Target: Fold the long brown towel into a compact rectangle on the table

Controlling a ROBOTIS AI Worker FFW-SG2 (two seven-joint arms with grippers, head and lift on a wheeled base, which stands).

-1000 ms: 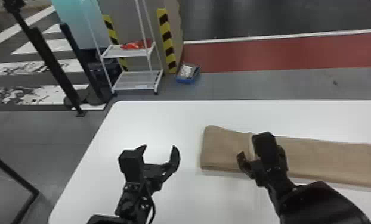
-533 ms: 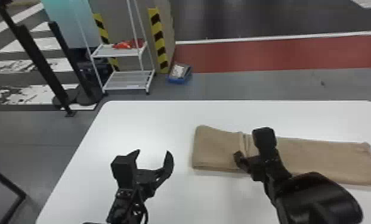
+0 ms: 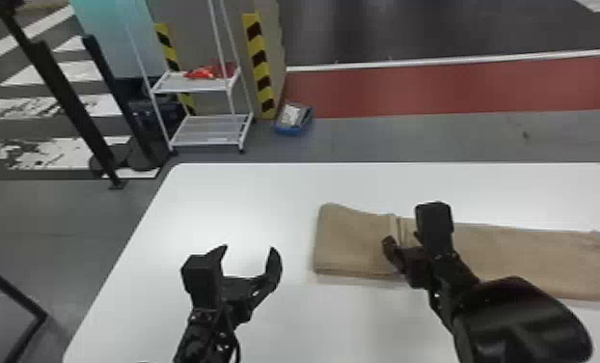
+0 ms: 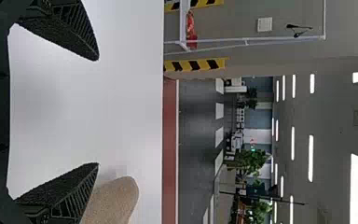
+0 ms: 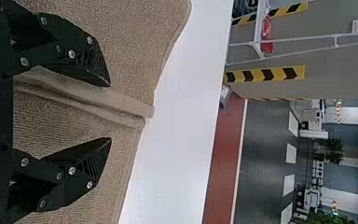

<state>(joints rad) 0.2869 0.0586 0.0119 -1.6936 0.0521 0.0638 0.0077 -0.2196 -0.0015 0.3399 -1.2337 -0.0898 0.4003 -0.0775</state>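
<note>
- Towel (image 3: 521,256) is lying on the big white counter (image 3: 246,202), so biggest stuff first: that counter takes up most of the near part of the head view, rounded corners and all.
- White rack (image 3: 212,130) stands on the floor past the counter's far edge, off to the left, beside some yellow-and-black striping (image 3: 260,62).
- Back to the towel: it's a long flat strip running from around mid-counter off to the right. Left end looks folded over itself, and the far corner on that end is kinda rounded.
- Left gripper (image 3: 248,250) is over the counter, to the left of the towel. Its fingers (image 4: 70,28) are spread wide with a big gap between them.
- Right gripper (image 3: 410,229) is over the towel, around where the folded-looking bit ends. Fingers (image 5: 88,158) are apart here too; honestly can't tell if they touch the cloth.
- Blue bin (image 3: 289,129) is on the floor just beside the striping.
- Red thing (image 3: 202,72) sits on the rack's upper shelf, too blurry to name.
- Raised band (image 5: 121,105) crosses the towel near the right gripper's fingertips.
</note>
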